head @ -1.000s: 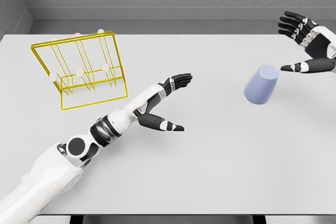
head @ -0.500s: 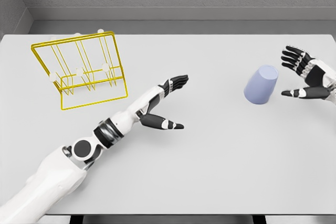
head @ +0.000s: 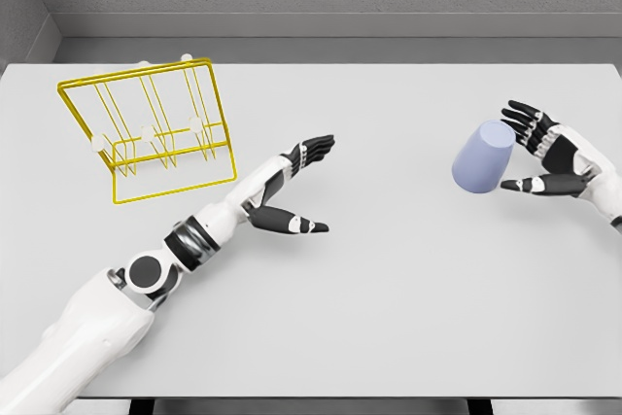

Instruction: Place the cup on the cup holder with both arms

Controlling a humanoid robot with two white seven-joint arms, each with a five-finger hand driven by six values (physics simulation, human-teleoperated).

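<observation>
Right beside the cup (head: 482, 157), on its right, sits the right hand (head: 549, 155), fingers spread and empty. Left hand (head: 290, 189) is open too, way further off, toward the rack (head: 146, 128).

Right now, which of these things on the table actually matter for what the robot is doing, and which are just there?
Part of the job:
- cup, pale blue, upside down
- cup holder, yellow wire rack
- right hand, fingers open beside the cup
- left hand, open, mid-table

Just there:
- table, which carries it all; nothing else lies on it
</observation>
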